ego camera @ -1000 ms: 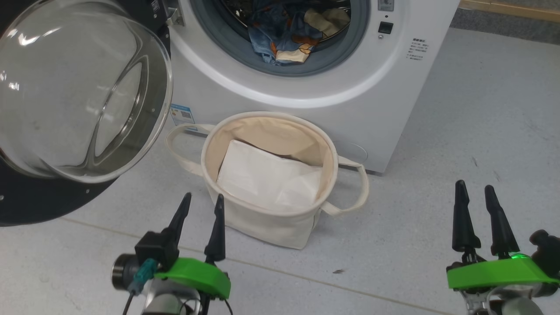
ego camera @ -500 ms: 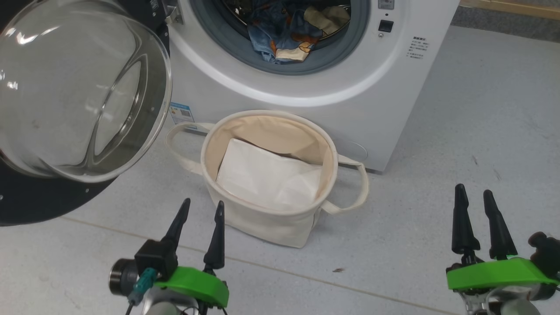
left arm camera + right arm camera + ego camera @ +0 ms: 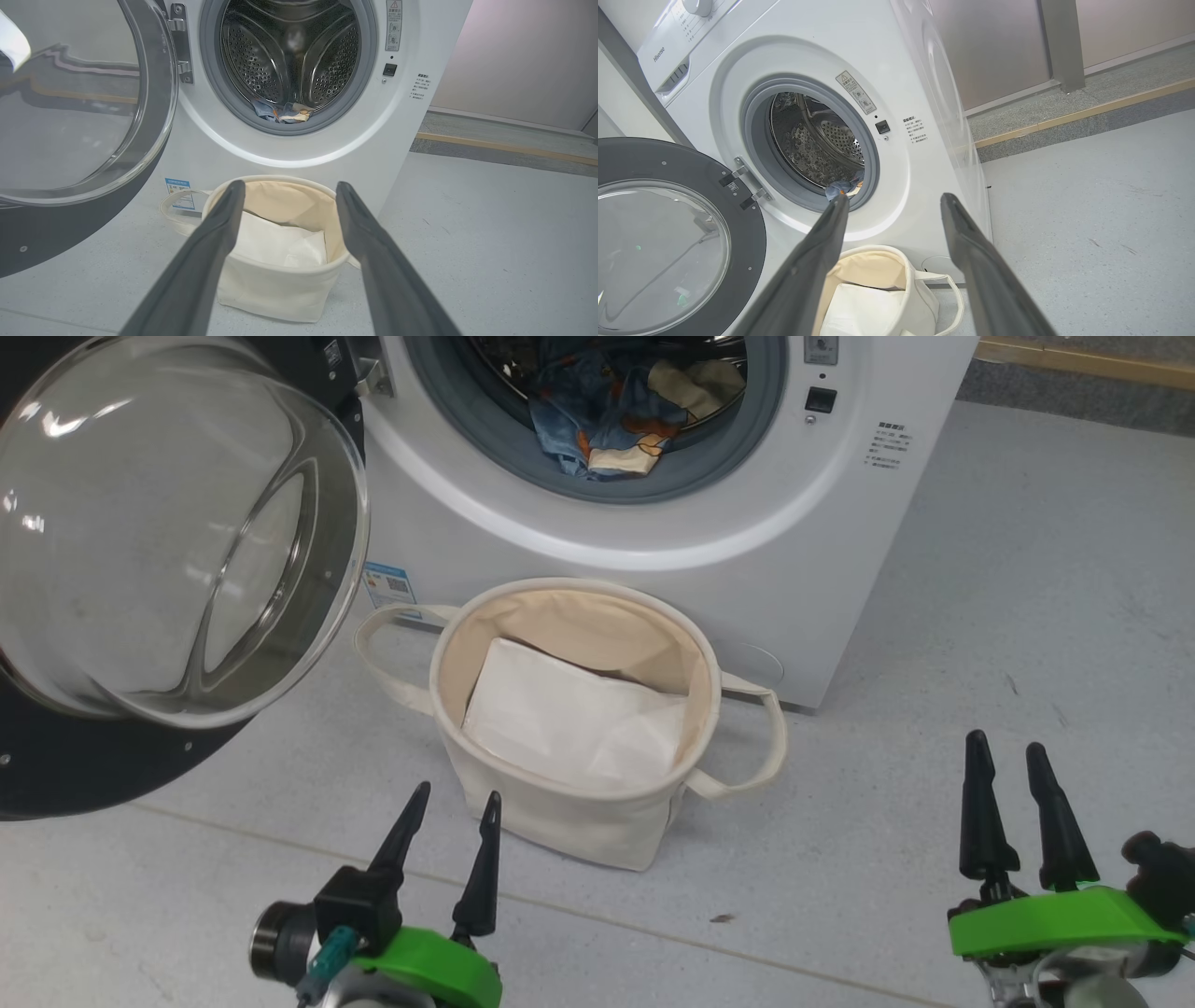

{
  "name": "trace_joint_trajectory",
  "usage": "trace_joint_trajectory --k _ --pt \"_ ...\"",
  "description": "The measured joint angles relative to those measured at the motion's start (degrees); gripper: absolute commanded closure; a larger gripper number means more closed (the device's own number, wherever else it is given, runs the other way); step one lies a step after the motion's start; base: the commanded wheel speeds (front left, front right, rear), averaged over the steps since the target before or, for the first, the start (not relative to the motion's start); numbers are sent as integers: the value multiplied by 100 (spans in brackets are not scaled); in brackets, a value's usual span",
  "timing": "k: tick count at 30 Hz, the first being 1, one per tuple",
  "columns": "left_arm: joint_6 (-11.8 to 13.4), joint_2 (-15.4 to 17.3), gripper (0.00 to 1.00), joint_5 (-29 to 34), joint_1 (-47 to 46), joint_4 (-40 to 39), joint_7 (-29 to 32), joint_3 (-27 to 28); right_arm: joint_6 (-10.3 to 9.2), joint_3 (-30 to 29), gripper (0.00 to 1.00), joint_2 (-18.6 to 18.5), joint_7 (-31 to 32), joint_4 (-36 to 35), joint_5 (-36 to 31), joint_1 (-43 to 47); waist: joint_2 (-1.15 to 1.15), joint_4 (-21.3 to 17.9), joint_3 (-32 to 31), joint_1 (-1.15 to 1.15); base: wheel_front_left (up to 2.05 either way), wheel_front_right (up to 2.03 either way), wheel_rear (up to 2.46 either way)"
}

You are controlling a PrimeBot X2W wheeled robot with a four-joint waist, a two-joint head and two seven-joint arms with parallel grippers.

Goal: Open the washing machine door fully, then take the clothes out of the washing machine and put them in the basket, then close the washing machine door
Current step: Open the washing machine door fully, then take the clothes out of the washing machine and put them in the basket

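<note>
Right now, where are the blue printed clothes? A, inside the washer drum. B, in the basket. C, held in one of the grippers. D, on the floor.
A: the clothes lie at the drum mouth of the washing machine, the basket holds a white sheet, and the left gripper and right gripper are open and empty.

Washing machine door [image 3: 668, 242] wide open; basket [image 3: 873, 270] beside it
</note>
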Motion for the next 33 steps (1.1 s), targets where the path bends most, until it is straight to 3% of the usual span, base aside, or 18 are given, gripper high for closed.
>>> trace_joint_trajectory --k 9,19,33 --pt "-1 0 0 3 30 -98 0 -44 0 42 0 1 0 37 -58 0 0 27 10 0 0 0 0" --pt "-169 1 0 1 37 87 0 -263 0 137 0 2 0 55 -102 -19 0 54 111 0 27 -9 -18" --pt "-103 -2 0 -149 -54 107 0 -372 0 160 0 13 0 102 -93 -138 0 57 241 0 179 -125 -54"
